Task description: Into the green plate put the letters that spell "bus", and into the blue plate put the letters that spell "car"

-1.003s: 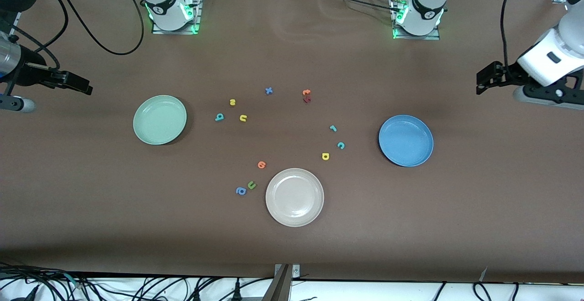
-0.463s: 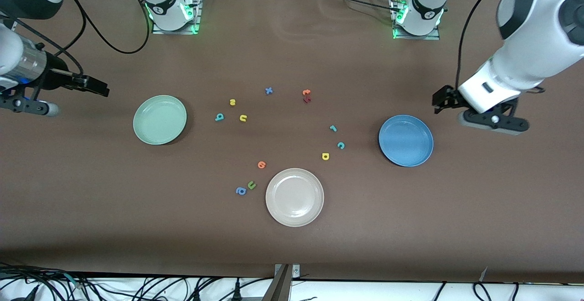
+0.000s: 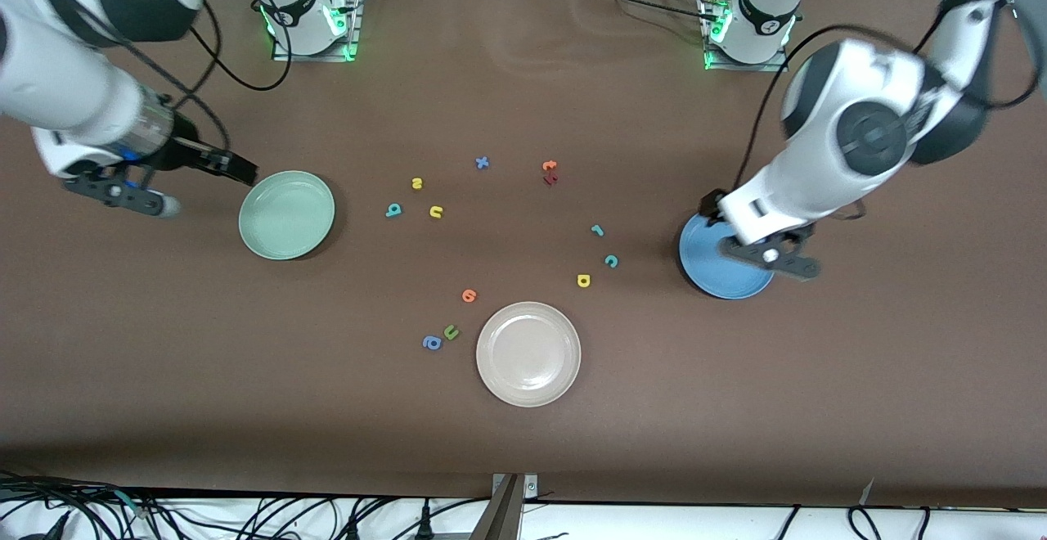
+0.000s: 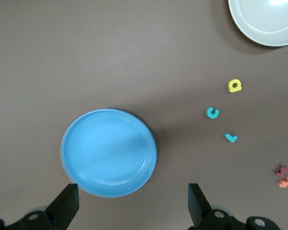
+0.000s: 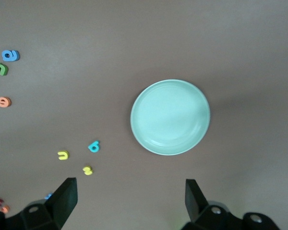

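Much of the blue plate [image 3: 720,266] is hidden in the front view by the left arm's wrist, with the left gripper [image 3: 710,204] over the plate's rim at about eleven o'clock; the left wrist view shows the plate whole and bare, and the jaws spread wide with nothing between them. The right gripper [image 3: 241,170] hangs over the table [image 3: 523,442] just off the green plate [image 3: 286,214] at about ten o'clock of it, jaws likewise wide apart and empty; that plate is bare too. Taking the beige-white plate [image 3: 528,353] as the clock's centre, the teal "b" [image 3: 393,210], yellow "u" [image 3: 436,212] and yellow "s" [image 3: 416,183] lie at about eleven o'clock, near the green plate. The teal "r" [image 3: 597,231], teal "c" [image 3: 611,260] and yellow "a" [image 3: 583,281] lie at about one o'clock, between it and the blue plate. A blue "x" [image 3: 482,163] sits at twelve; beside it an orange letter [image 3: 550,166] touches a dark red one [image 3: 550,179], both too small to read. At nine to ten o'clock lie an orange letter [image 3: 469,295] of unclear shape, the green "u" [image 3: 451,332] and the blue "a" [image 3: 432,343]. No brand marks can be read.
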Controlling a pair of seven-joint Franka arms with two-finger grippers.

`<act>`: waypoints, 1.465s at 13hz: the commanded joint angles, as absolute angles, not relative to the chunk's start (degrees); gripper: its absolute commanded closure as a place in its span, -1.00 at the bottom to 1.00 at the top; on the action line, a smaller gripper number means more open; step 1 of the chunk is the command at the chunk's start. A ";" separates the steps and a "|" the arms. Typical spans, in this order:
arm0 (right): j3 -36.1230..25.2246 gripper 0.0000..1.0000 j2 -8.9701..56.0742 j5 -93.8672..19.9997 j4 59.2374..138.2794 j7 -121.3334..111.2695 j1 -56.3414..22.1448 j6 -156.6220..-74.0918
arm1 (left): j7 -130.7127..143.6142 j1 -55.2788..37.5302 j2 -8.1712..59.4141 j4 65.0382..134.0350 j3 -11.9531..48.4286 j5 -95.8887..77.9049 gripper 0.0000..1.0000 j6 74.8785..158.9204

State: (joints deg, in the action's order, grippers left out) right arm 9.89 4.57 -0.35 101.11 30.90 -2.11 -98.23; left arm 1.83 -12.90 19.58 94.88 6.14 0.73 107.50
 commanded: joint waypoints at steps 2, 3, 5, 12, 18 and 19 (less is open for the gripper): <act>14.49 -0.98 5.70 -1.05 107.92 39.70 -1.84 -106.68 | 3.94 -15.64 26.44 93.60 5.89 -2.97 -1.00 113.88; 16.16 -0.98 7.02 -1.05 109.67 42.51 -1.85 -109.83 | 6.83 -17.65 28.02 93.69 5.89 -3.25 -1.00 117.39; 19.06 -0.98 9.57 -0.97 113.62 47.97 -1.84 -118.34 | 13.94 -21.25 31.53 93.60 5.89 -2.90 -1.00 123.80; 20.48 -0.97 17.21 -0.97 126.91 53.86 -3.68 -145.35 | 16.35 -25.57 40.24 90.99 5.54 -0.71 -0.66 136.05; 20.30 -0.97 23.11 0.08 127.18 55.72 -5.27 -151.08 | 16.44 -25.93 43.68 86.13 5.63 1.67 -0.66 135.97; 20.13 -0.97 23.55 0.09 127.26 55.64 -5.19 -151.00 | 16.35 -25.93 43.94 86.13 5.71 1.67 -0.66 135.97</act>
State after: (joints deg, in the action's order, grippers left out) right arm 20.15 22.36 -0.32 126.89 55.12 -5.37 -149.48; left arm 16.35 -25.19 42.32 88.49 6.26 0.13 136.66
